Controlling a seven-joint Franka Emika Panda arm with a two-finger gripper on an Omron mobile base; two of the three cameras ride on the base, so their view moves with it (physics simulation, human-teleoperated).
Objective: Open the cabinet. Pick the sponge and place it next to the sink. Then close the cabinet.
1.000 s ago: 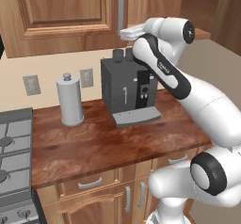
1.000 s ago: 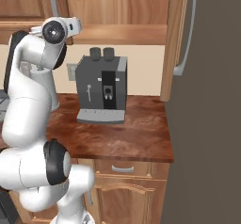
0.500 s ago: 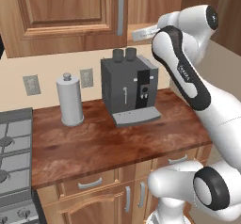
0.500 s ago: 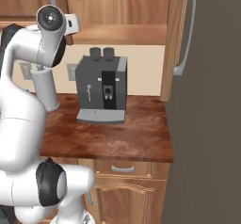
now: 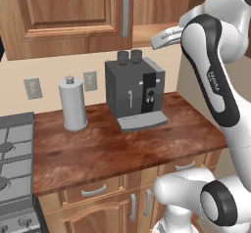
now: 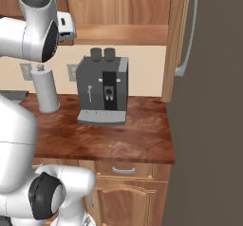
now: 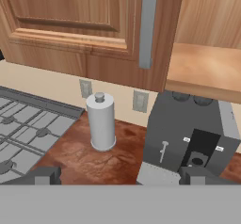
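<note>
The cabinet (image 5: 63,11) hangs above the counter. Its left door (image 7: 70,16) is closed, with the long grey handle (image 7: 148,25) on it. The right door (image 6: 176,40) stands swung open. Behind it I see a bare wooden shelf (image 7: 202,70). The sponge and the sink are out of view. My gripper (image 7: 120,176) is open, its two dark fingertips (image 7: 44,175) wide apart with nothing between them. The white hand (image 5: 167,35) hovers at shelf height, well back from the cabinet.
A dark grey coffee machine (image 5: 135,92) stands on the brown counter (image 5: 112,149) below the open compartment. Left of it are a grey paper-towel roll (image 5: 72,104) and a stove (image 5: 12,163). A tall dark unit (image 6: 213,125) borders the counter's right end.
The arm has lifted and its hand has drawn back, away from the cabinet. The jaws stayed open.
</note>
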